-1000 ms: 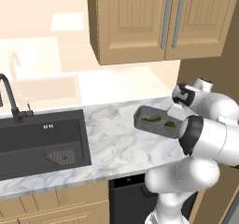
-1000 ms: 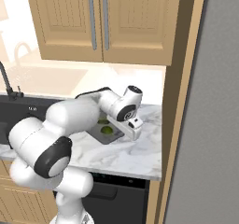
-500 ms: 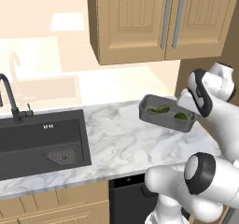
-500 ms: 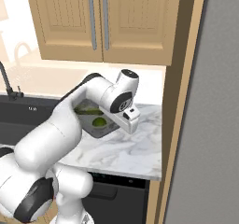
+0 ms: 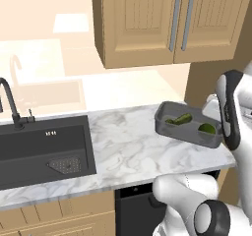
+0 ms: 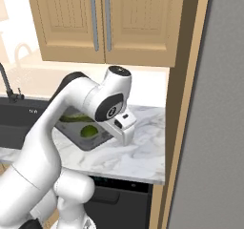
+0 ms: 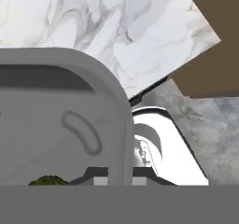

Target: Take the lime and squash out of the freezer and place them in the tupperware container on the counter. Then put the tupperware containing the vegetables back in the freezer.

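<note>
Two green pieces lie inside the tupperware container (image 5: 189,126), a shallow dark grey tray with rounded corners and a raised rim. The squash (image 5: 179,119), the longer and lighter piece, lies toward the end of the tray nearer the sink (image 5: 44,150); the lime (image 5: 207,128), roundish and darker, lies toward the end farther from the sink, close to the robot's wrist. The two are apart, not touching.

The tray is about level, turned at an angle to the counter, and it sits above the marble surface (image 5: 128,146) near the end farthest from the sink, beside the tan wooden panel (image 6: 183,104) that borders the grey freezer (image 6: 214,128). From the right base view the lime (image 6: 88,130) shows in the tray (image 6: 78,135) just past the arm, with the squash (image 6: 76,119) beyond it, partly hidden by the arm.

In the hand view the tray's rim (image 7: 116,115) curves right up to the camera, with its grey floor to one side and a bit of the lime (image 7: 46,180) at the bottom edge. The tool (image 7: 122,181) sits at that rim, one dark tip on either side of the wall, so it appears clamped on the tray's edge at the lime's end. Past the rim lie the marble surface and the floor.

Wooden upper cabinets (image 5: 167,18) hang above the tray, and a black dishwasher (image 6: 119,199) sits beneath the surface.
</note>
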